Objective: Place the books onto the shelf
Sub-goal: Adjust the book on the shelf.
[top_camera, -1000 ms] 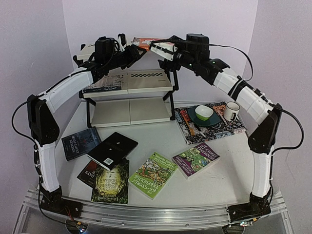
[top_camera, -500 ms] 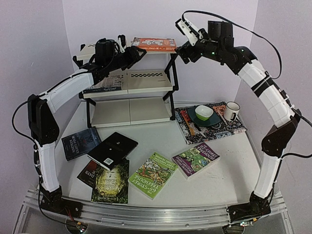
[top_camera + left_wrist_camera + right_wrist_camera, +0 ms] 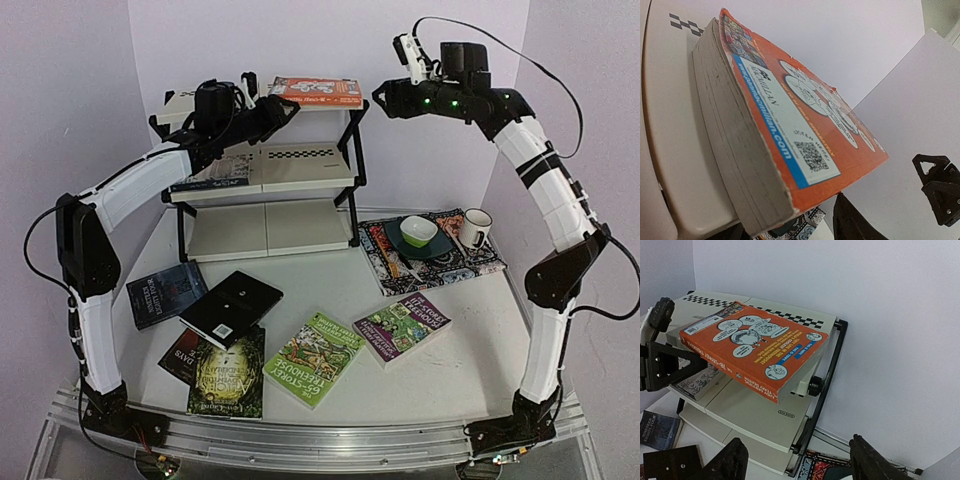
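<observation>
Orange book [image 3: 315,90] lies flat on the top tier of the shelf [image 3: 300,165], upper centre of the overhead frame. Its long axis runs left to right along the tier, and its right end stays within the shelf's right edge. The right gripper [image 3: 385,98] hangs at upper right, just off that end and apart from it. In its wrist view the fingers stand wide apart with nothing between them. The left gripper [image 3: 276,107] sits at the book's left end with its jaws part open, far wider than the book is thick. It grips nothing, and whether it touches the cover cannot be told. One book lies on the middle tier at left. The remaining books lie on the table [image 3: 330,270] across the lower frame. Of these, the purple book [image 3: 402,326] and the green book [image 3: 320,358] are lower centre-right, well below the right gripper and on the right arm's side. Their long axes run diagonally, lower left to upper right. Judgement: the free right gripper is the better placed to fetch the next book and must descend and turn to match that diagonal. Against a second ago: the right gripper was then at the top tier against the book's right end and has since lifted up and to the right, clear of the shelf. The book has settled level, and the left arm has not shifted.
</observation>
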Robot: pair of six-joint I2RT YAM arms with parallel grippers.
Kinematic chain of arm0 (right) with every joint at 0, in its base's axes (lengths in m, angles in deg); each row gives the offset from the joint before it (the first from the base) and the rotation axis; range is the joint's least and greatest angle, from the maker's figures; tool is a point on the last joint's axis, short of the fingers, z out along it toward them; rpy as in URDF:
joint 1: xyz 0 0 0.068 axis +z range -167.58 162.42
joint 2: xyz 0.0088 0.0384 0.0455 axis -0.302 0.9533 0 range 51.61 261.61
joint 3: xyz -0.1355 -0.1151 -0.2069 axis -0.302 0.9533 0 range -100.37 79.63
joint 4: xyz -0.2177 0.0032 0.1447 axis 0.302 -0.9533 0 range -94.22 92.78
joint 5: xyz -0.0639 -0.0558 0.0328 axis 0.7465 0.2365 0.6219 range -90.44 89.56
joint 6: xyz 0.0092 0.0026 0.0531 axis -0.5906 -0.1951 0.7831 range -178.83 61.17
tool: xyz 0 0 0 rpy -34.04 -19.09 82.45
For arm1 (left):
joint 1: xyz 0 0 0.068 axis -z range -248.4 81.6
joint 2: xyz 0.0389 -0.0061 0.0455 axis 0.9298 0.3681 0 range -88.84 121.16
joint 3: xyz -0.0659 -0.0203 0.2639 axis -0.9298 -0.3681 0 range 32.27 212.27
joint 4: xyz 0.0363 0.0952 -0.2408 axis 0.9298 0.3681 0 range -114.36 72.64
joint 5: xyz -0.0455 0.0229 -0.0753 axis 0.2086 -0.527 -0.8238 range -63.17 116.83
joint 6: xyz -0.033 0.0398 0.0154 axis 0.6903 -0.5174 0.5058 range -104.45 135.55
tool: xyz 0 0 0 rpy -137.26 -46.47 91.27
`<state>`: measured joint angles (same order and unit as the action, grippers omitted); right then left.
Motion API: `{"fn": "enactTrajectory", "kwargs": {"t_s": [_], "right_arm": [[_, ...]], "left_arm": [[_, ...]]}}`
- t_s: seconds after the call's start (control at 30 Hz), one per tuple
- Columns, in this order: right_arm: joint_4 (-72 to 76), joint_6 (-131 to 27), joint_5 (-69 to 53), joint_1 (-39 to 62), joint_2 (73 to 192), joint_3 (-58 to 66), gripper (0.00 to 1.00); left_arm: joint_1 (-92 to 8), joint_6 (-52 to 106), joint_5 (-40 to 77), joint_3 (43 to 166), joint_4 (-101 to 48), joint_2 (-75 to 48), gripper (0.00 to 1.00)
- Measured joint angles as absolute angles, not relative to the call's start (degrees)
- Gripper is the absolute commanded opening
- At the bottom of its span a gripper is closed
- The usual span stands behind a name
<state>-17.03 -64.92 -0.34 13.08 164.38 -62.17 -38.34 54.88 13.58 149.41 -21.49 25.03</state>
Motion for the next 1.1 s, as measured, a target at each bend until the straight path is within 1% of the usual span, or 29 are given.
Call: {"fn": "enactTrajectory", "kwargs": {"t_s": [0.23, 0.37, 0.53, 0.87, 1.1], "right_arm": [[-16.71, -61.12, -2.88, 13.1, 169.03, -64.31, 0.57], [-15.68, -59.35, -3.27, 13.1, 170.74, -64.75, 0.54], [-13.71, -57.86, -3.58, 13.1, 172.88, -66.89, 0.47], [-9.84, -56.59, -3.58, 13.01, 175.79, -68.51, 0.41], [-7.53, -55.83, -3.49, 12.93, 177.82, -69.73, 0.35]], "left_arm": [[-38.36, 54.88, 13.58, 148.6, -21.38, 24.39, 0.54], [-38.36, 54.86, 13.58, 148.36, -21.4, 24.18, 0.54], [-38.36, 54.84, 13.58, 148.21, -21.42, 24.13, 0.55], [-38.38, 54.62, 13.58, 147.6, -21.32, 23.54, 0.55], [-38.51, 54.55, 13.66, 146.79, -21.88, 23.08, 0.55]]}}
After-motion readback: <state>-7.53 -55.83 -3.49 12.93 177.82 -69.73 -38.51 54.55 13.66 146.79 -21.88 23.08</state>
